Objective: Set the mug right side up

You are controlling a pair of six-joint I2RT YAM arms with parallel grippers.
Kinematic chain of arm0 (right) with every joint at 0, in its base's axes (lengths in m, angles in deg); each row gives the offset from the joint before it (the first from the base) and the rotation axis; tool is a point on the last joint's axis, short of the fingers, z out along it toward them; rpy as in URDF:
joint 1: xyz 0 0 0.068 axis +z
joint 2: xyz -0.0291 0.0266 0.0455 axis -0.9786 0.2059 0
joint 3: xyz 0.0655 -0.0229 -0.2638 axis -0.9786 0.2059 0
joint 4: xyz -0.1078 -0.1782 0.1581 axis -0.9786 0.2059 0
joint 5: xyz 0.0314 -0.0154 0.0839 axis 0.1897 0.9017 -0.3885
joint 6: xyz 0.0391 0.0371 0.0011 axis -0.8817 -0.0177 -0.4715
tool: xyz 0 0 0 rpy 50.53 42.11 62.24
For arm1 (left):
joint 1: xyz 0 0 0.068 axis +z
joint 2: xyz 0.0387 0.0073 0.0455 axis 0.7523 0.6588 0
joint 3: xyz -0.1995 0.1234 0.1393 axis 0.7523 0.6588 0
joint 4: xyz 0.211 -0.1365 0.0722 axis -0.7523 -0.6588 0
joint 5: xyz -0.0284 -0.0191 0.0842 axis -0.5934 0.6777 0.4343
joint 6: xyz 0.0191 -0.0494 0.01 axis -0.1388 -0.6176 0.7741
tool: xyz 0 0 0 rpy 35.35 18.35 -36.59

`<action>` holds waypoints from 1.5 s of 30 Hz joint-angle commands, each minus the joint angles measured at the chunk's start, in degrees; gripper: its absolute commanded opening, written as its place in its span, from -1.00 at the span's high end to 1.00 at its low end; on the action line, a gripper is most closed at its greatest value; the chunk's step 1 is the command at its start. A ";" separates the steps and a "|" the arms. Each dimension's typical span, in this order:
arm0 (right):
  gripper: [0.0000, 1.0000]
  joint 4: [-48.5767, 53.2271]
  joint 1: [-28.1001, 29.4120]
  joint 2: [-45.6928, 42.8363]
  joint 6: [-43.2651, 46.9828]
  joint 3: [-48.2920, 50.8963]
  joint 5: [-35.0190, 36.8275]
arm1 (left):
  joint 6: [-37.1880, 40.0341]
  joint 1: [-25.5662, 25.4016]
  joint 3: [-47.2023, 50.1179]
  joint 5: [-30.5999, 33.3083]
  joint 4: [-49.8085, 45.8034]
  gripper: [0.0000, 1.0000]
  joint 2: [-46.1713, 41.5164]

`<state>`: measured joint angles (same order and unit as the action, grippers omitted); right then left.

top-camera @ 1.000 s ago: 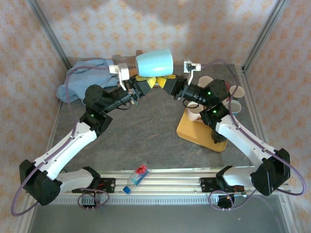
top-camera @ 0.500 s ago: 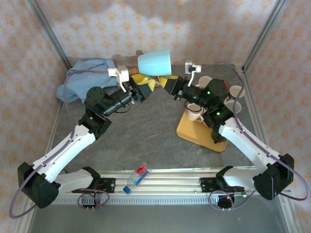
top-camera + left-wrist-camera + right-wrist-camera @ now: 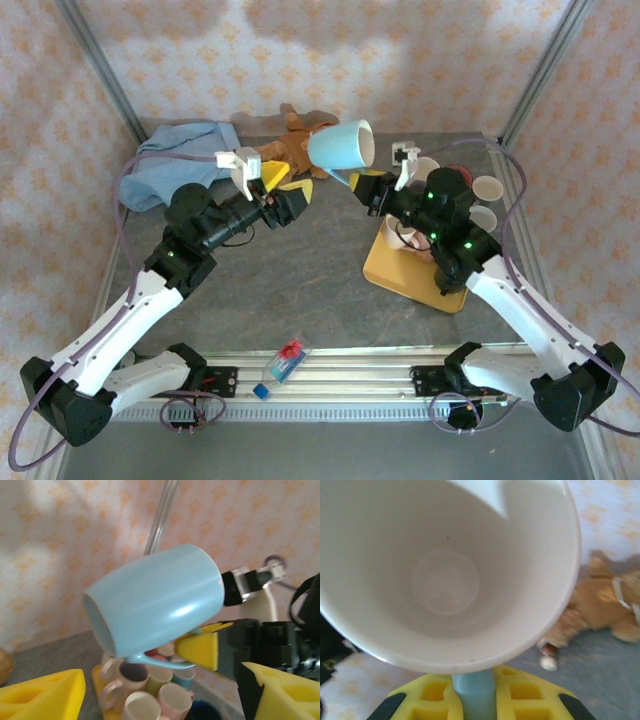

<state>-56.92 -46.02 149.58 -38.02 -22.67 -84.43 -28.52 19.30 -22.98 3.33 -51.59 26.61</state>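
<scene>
Looking at the light blue mug (image 3: pixel 340 147) first: you've got it up in the air over the back of the table (image 3: pixel 290 290), tipped roughly on its side, with the white inside showing at its right end in the overhead view. Your right gripper (image 3: pixel 358 180) is clamped on the mug's handle, and the right wrist cam shows the blue handle squeezed between the yellow fingers (image 3: pixel 520 702) while looking straight into the mug's mouth. Your left gripper (image 3: pixel 283 185) is spread wide and off the mug, just to its left, with its yellow pads (image 3: pixel 40 697) well apart in the left wrist view. Behind the mug there's a brown plush toy (image 3: pixel 290 140) next to a blue cloth (image 3: pixel 170 165). On the right, a yellow tray (image 3: pixel 400 280) holds a bunch of cups (image 3: pixel 487 190).
</scene>
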 commanded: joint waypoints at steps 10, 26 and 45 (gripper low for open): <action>1.00 25.06 -0.10 -10.89 13.48 0.23 16.32 | 17.73 0.57 -3.86 2.99 -18.67 -1.00 1.66; 1.00 38.24 -0.07 -13.52 4.55 7.92 23.39 | 21.77 0.49 -0.45 -1.63 -21.64 -1.00 6.32; 1.00 38.35 -0.10 -6.51 -0.25 15.63 28.35 | 21.90 0.33 3.95 -5.36 -21.78 -1.00 9.66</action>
<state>-15.00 -46.04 142.48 -37.54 -6.47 -59.89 -7.39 19.58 -19.74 -0.76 -72.59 36.21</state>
